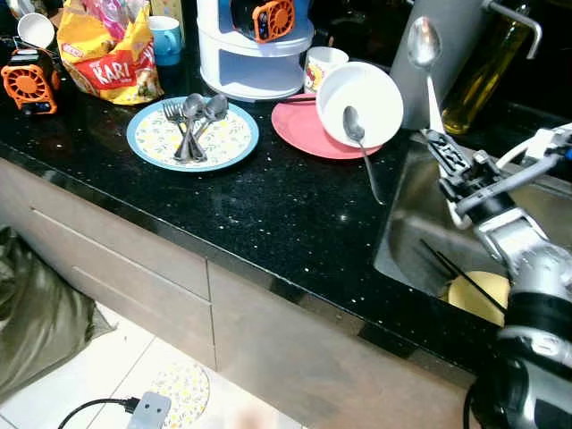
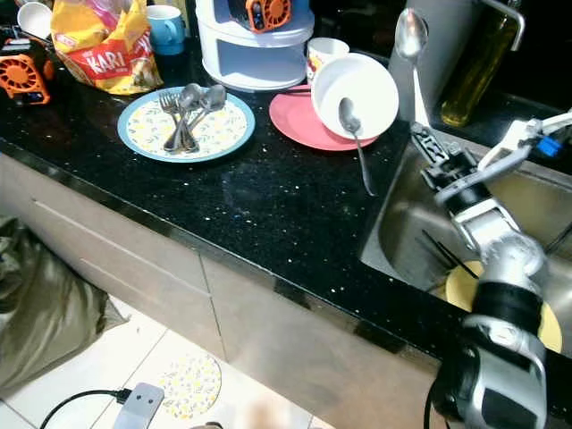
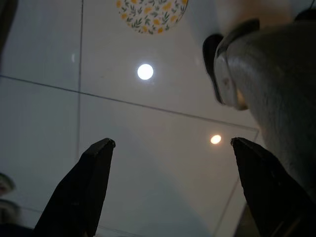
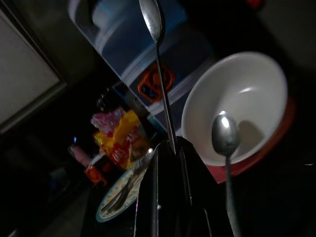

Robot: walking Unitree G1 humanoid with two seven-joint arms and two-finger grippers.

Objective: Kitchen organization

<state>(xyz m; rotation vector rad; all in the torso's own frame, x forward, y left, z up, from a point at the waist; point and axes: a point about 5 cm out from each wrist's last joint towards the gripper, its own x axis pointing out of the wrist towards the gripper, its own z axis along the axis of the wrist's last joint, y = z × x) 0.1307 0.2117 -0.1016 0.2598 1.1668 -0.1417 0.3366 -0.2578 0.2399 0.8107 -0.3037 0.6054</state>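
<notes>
My right gripper (image 1: 437,138) is shut on the handle of a silver spoon (image 1: 424,45), holding it upright over the left edge of the steel sink (image 1: 407,223). The same spoon (image 4: 151,17) rises from the right gripper (image 4: 170,148) in the right wrist view. A second spoon (image 1: 354,125) leans against a tilted white bowl (image 1: 371,94) on a pink plate (image 1: 295,134). A fork and spoons (image 1: 192,121) lie on a blue patterned plate (image 1: 234,147). My left gripper (image 3: 173,142) hangs open above the tiled floor.
A yellow plate (image 1: 478,295) and black chopsticks (image 1: 451,268) lie in the sink. A white-and-blue container (image 1: 255,54), a mug (image 1: 320,63), a snack bag (image 1: 107,54), an orange fan (image 1: 27,82) and an oil bottle (image 1: 483,71) crowd the counter's back.
</notes>
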